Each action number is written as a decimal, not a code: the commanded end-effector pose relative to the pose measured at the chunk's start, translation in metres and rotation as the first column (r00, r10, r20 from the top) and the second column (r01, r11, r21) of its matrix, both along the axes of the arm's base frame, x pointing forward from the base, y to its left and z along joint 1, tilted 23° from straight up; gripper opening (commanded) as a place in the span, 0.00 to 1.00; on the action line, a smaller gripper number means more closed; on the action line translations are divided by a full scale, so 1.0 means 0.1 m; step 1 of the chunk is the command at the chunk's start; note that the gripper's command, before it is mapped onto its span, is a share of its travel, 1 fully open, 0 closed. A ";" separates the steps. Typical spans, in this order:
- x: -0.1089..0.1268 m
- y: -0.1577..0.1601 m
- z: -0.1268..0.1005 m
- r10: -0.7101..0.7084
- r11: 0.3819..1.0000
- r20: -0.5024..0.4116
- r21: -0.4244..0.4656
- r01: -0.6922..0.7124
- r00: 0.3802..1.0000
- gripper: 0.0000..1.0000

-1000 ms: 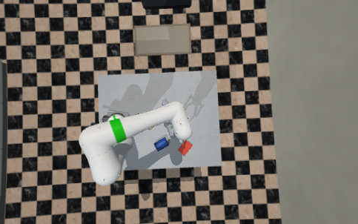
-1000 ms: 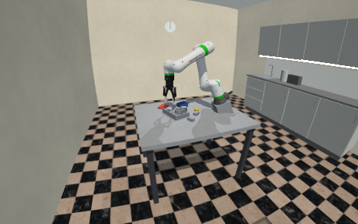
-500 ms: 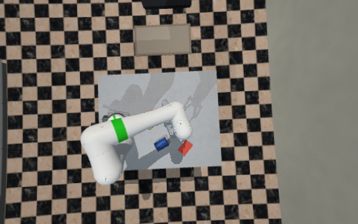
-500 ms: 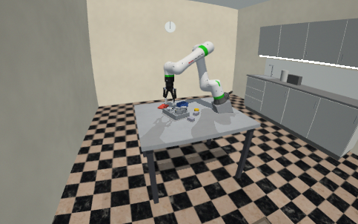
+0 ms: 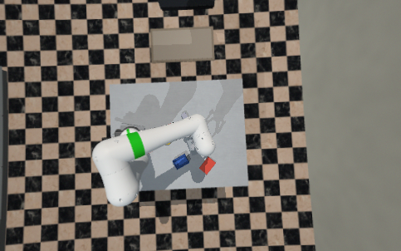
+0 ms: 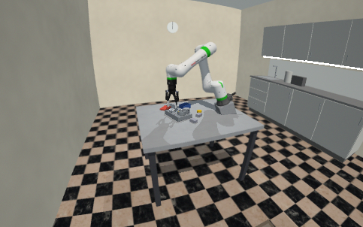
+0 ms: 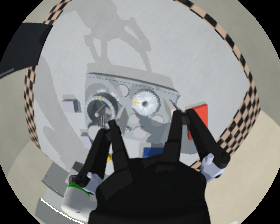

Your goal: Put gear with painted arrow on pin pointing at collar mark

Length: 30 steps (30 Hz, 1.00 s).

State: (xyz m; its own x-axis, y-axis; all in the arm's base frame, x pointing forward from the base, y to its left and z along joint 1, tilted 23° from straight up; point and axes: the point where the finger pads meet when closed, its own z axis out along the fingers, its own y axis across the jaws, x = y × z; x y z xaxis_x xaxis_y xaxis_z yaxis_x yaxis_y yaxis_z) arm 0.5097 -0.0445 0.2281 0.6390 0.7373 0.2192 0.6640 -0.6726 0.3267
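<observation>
The grey timing case [image 7: 127, 83] [image 6: 175, 115] stands on the table below my gripper. In the wrist view a pale gear [image 7: 149, 102] with a small yellow arrow at its left side sits on the case. Left of it is a dark-centred round collar [image 7: 100, 110] with a yellow mark on its rim. I cannot make out the pin itself. My gripper [image 7: 145, 123] [image 6: 171, 101] hangs straight above the case. Its fingers stand half open with nothing between them. In the top view the arm's wrist [image 5: 203, 143] hides the case and the fingers.
A blue block [image 5: 181, 161] [image 6: 185, 105] and a red block [image 5: 207, 164] [image 6: 164, 107] [image 7: 201, 115] lie close to the case. A small yellow piece [image 6: 198, 111] and a small grey piece [image 6: 194, 120] lie beside it toward the robot base [image 6: 225, 107].
</observation>
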 end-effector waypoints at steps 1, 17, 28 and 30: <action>0.01 0.00 -0.02 0.000 1.000 0.000 0.000 0.000 1.000 0.53; 0.03 0.00 -0.06 0.000 1.000 0.000 0.000 0.000 1.000 0.53; 0.03 0.00 -0.06 0.000 1.000 0.000 0.000 0.000 1.000 0.53; 0.03 0.00 -0.06 0.000 1.000 0.000 0.000 0.000 1.000 0.53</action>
